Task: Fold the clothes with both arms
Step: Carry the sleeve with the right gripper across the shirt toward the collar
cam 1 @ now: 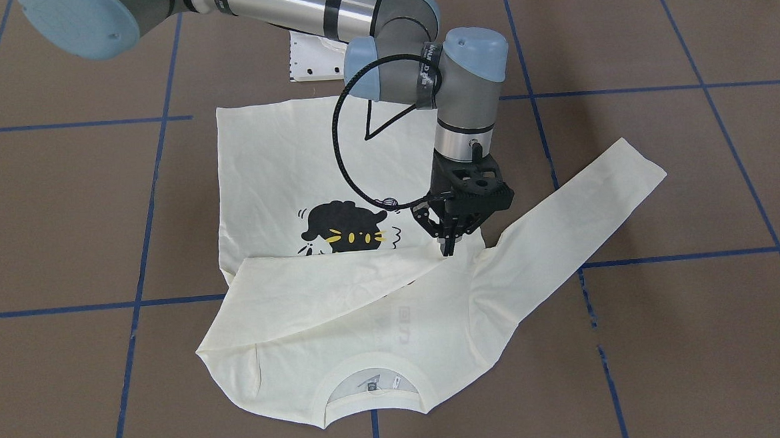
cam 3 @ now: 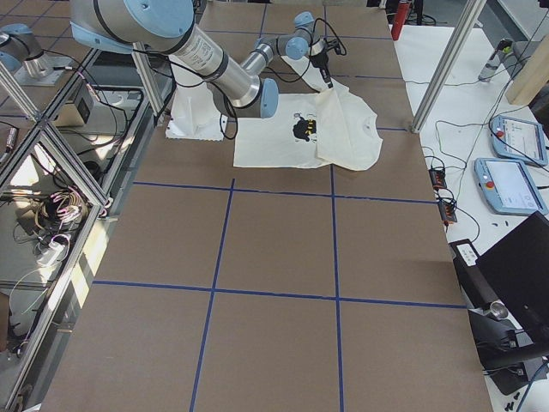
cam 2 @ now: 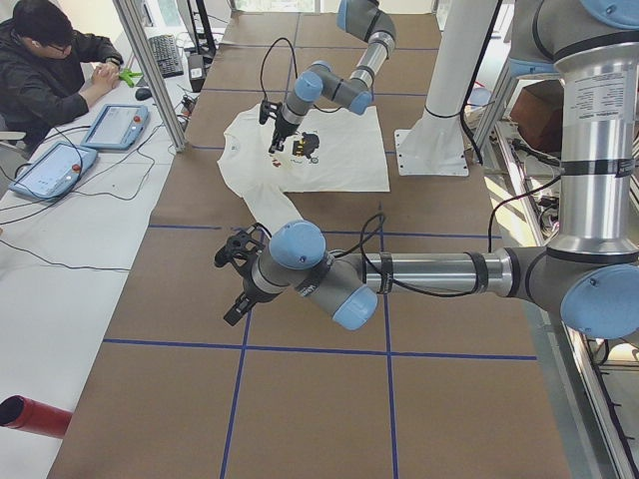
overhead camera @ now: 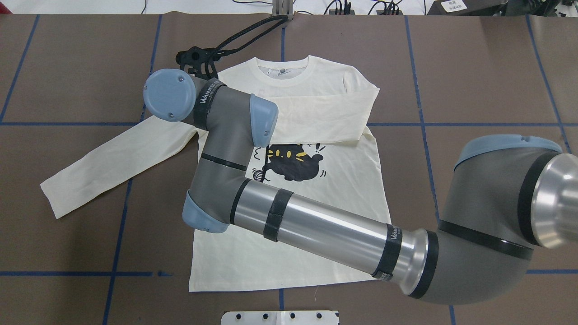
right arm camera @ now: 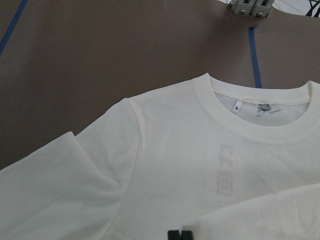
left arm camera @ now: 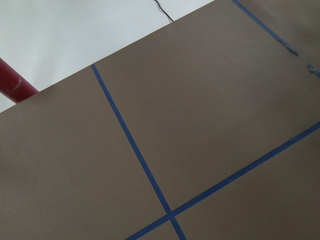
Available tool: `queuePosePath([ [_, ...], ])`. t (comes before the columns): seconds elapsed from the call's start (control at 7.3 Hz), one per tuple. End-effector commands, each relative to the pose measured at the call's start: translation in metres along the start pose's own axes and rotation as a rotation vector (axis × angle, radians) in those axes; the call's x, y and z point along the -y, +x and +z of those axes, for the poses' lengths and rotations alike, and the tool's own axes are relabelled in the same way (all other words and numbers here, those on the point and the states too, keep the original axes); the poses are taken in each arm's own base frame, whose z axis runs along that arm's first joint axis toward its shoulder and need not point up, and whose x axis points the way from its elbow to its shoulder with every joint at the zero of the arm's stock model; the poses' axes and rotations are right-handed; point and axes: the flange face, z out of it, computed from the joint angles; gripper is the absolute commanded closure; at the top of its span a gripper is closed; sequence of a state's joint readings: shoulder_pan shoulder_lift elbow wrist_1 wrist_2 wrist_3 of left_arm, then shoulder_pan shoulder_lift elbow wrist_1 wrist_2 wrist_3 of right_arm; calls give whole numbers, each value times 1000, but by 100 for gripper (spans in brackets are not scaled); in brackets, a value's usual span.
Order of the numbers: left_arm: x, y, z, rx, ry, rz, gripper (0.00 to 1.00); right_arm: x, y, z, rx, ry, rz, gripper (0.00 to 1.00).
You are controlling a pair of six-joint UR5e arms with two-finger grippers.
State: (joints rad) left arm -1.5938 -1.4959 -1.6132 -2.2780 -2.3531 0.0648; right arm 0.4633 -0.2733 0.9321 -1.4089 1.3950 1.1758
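- The cream long-sleeved T-shirt (overhead camera: 316,198) is laid print-up at the middle of the counter (overhead camera: 474,81). In the overhead view its collar is at 12 o'clock and its hem at 6.
- One sleeve (overhead camera: 325,113) is already folded across the chest. The other sleeve (overhead camera: 113,162) is stretched flat towards 8 o'clock, and the body folds are judged still to be done.
- The right claw (cam 1: 448,248) is seen with its fingers drawn together at the folded sleeve's cuff. Whether cloth is pinched cannot be told.
- The left claw (cam 2: 236,304) is held over brown counter well apart from the shirt; whether it is parted or closed cannot be told.
- Open counter is seen at 3 and 9 o'clock. A white base plate (overhead camera: 280,317) lies near the hem at 6.
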Motion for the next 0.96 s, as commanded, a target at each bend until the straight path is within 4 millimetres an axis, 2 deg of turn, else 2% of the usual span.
queuePosePath([
  [0.0,-2,0,0,0,-2,-1,0,6,-37,-17,13,0,61,100],
  [0.27,-2,0,0,0,-2,1,0,3,-36,-13,5,-3,121,100],
  [0.41,-2,0,0,0,-2,-4,0,3,-36,-11,0,-5,123,43],
  [0.55,-3,0,0,0,-3,-5,0,6,-38,-15,6,0,142,2],
  [0.82,-2,0,0,0,-2,-5,0,20,-39,-24,17,3,165,1],
])
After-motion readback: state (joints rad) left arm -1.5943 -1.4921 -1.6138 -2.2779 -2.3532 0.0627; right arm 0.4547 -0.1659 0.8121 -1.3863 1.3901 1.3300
